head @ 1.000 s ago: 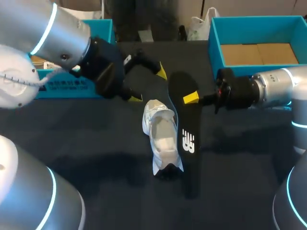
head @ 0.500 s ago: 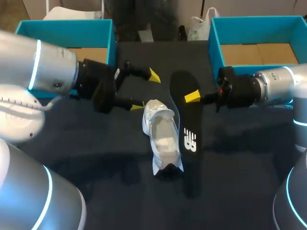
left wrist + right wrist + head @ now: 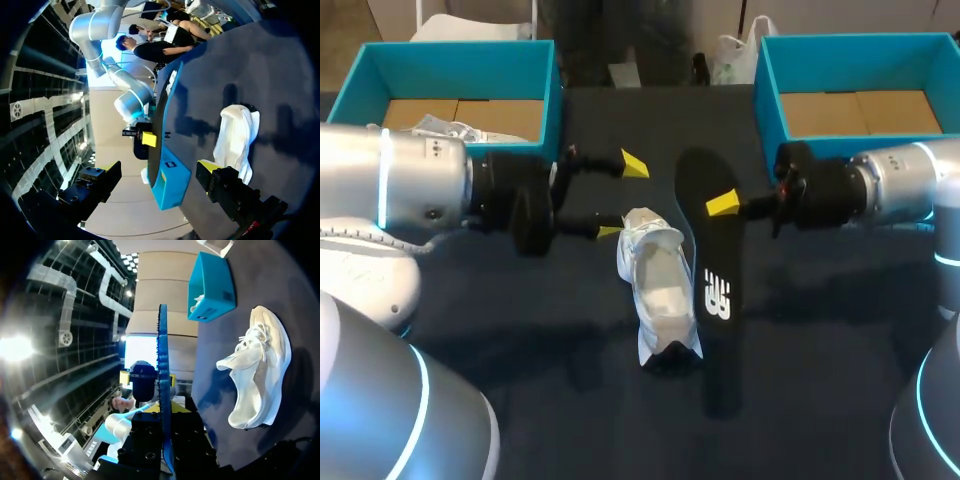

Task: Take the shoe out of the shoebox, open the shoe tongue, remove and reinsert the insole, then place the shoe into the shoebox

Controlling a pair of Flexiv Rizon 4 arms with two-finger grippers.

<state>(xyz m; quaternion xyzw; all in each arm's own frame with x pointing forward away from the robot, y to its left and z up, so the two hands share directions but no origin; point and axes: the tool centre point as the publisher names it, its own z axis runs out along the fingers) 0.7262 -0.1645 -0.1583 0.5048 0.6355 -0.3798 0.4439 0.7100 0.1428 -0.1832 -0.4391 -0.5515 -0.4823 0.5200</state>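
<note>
Dark tabletop (image 3: 520, 330) is bearing a white fabric sneaker (image 3: 658, 280) mid-frame. Right gripper (image 3: 722, 204) is clamping a long black insole (image 3: 712, 290) beside it; left gripper (image 3: 622, 198) is hovering splayed, upper left.

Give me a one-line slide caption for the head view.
Right gripper holds the black insole beside the white shoe; left gripper hovers near the shoe, jaws open.

White logo mark on the black insole (image 3: 708, 262), no legible words or numbers
</note>
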